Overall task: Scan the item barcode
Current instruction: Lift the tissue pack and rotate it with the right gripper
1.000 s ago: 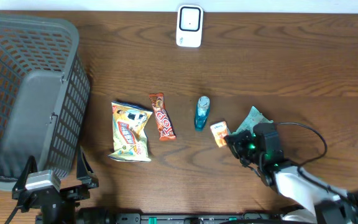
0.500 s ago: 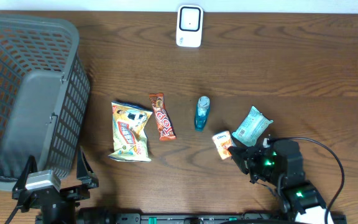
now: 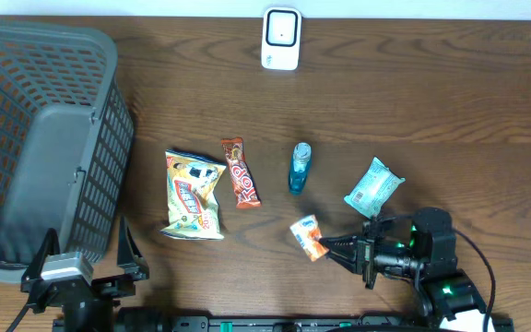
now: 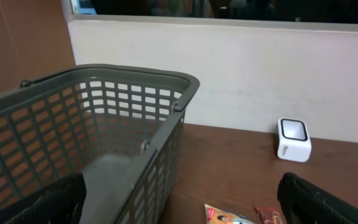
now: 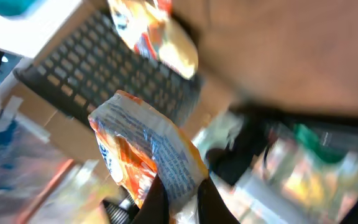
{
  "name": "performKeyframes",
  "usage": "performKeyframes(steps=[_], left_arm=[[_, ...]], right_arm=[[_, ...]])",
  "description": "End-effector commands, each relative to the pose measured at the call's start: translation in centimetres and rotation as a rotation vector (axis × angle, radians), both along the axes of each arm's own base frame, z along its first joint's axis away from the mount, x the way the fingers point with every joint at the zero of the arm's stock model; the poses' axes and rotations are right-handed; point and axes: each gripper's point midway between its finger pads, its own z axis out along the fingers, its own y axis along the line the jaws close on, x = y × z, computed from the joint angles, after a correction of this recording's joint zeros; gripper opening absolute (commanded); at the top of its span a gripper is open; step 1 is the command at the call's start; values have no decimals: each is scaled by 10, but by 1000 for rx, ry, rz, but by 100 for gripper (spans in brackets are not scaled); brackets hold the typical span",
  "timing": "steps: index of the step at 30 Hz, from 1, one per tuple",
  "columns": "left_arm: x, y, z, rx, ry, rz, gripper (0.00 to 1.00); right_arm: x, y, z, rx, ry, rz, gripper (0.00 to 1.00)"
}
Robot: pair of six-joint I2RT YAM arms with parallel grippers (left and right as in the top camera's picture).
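Right gripper [image 3: 328,245] jaws clamped on edge of small orange-and-white foil snack packet [image 3: 308,236], likely light, soft, slippery; left gripper [image 4: 182,199] jaws apart, empty.

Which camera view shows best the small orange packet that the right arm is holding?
The right wrist view: the orange packet is large, pinched at its lower edge by the fingers, though blurred. Overhead shows the packet small but sharp. The left wrist view misses it.
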Motion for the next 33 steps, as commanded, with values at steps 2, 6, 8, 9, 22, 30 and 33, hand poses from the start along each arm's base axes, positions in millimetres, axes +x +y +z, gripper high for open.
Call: performKeyframes(steps=[2, 6, 8, 9, 22, 30, 33], left_arm=[[-1, 2, 1, -8, -5, 9, 98], [-1, 2, 1, -8, -5, 9, 98], [-1, 2, 1, -8, -5, 9, 98], [-1, 2, 1, -8, -5, 9, 98], [-1, 2, 1, -8, -5, 9, 98], [-1, 2, 0, -8, -1, 9, 98], [-1, 2, 0, -8, -1, 9, 98]], right_arm=[[-24, 7, 23, 146, 212, 98, 1], [-24, 7, 23, 145, 212, 96, 1], [-24, 7, 23, 145, 213, 96, 1], [-24, 7, 23, 145, 212, 96, 1], [-21, 8, 25, 138, 128, 108, 1], [9, 11, 106, 172, -754, 142, 1], [8, 8, 145, 221, -954, 99, 1]])
